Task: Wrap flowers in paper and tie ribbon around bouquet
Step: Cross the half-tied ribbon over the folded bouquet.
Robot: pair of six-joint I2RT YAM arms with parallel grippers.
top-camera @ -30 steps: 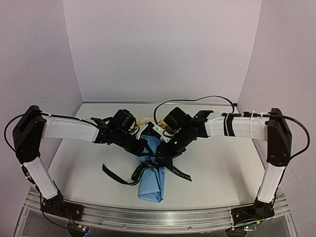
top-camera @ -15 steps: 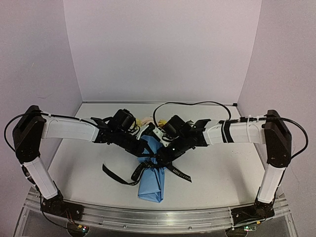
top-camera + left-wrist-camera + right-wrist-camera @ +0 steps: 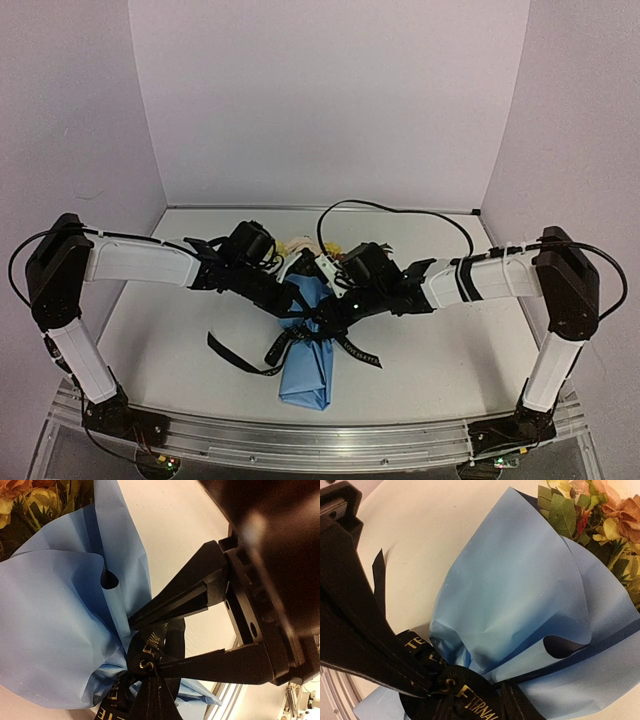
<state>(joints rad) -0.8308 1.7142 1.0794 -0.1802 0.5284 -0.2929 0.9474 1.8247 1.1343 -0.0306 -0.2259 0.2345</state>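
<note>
The bouquet lies mid-table, its light blue paper [image 3: 306, 375] cone pointing toward me and the flowers [image 3: 296, 245] at the far end. The black ribbon [image 3: 240, 360] is wound round the cone's waist, with tails trailing left and right. My left gripper [image 3: 300, 312] is open at the ribbon's knot, against the paper [image 3: 60, 630]. From the other side my right gripper [image 3: 326, 320] meets the same knot. In the right wrist view its jaws [image 3: 430, 687] converge on the lettered ribbon [image 3: 470, 700], below the paper [image 3: 520, 590] and flowers [image 3: 600, 515].
Pale walls close in the table [image 3: 440, 350] on three sides. A metal rail [image 3: 320, 440] runs along the near edge between the arm bases. A black cable [image 3: 400, 210] loops above the right forearm.
My right arm has dropped lower and shifted slightly right at the knot, its jaws narrowing. The left arm and the bouquet have stayed put.
</note>
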